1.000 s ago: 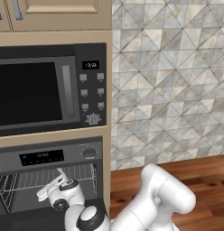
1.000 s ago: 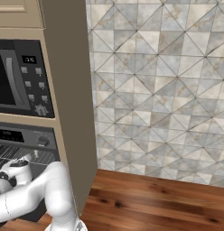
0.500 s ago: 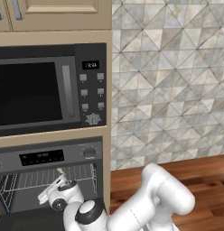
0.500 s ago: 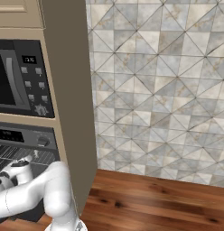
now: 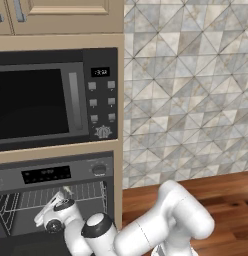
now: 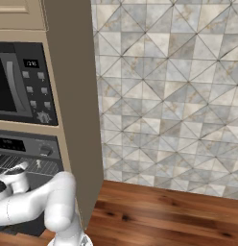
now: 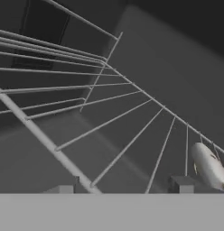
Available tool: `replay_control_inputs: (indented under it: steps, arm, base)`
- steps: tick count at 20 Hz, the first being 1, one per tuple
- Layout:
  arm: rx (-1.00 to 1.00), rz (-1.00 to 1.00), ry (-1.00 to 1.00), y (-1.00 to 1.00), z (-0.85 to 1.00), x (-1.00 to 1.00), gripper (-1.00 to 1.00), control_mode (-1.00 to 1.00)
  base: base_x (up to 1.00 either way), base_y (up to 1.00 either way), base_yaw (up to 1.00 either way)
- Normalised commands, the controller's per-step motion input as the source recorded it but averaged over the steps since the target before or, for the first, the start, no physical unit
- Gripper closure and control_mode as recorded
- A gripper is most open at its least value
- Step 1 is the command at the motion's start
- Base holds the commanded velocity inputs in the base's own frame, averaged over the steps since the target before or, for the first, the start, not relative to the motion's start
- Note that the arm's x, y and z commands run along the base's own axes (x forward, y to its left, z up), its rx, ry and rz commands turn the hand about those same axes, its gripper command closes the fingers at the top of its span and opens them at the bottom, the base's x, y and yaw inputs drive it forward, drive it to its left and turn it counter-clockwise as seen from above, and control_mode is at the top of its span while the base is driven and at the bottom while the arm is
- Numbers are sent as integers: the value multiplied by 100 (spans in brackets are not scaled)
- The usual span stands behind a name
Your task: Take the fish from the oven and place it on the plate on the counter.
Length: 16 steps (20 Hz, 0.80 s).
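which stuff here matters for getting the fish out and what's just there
Belongs to the job:
- fish, lying on the wire rack
- oven, open
- pincer, inside the oven beside the fish
- counter

Just there:
- black microwave-like unit
- tiled wall
- upper cabinet

Glossy silvery fish (image 7: 208, 167), wire rack (image 7: 109, 108)

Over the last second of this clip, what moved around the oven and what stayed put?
The arm has pushed the hand up and further left into the open oven, above the wire rack. The gripper is still wide open, with the fish lying on the rack just beside one fingertip, not yet gripped. The base, the oven and the unit above are unchanged.
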Motion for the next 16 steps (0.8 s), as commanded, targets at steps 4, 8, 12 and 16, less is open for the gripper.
replay_control_inputs:
  steps: [4,8,12,16]
  arm:
    - [-2,2,-10,-28,-100,0,-100,-100]
    - [-6,1,-1,-21,-100,-17,-100,-100]
    - [-3,3,-10,-16,-100,0,-100,-100]
    - [0,2,-20,-30,-100,5,-100,-100]
  base:
    - [0,0,0]
    - [0,0,0]
    - [0,0,0]
    - [0,0,0]
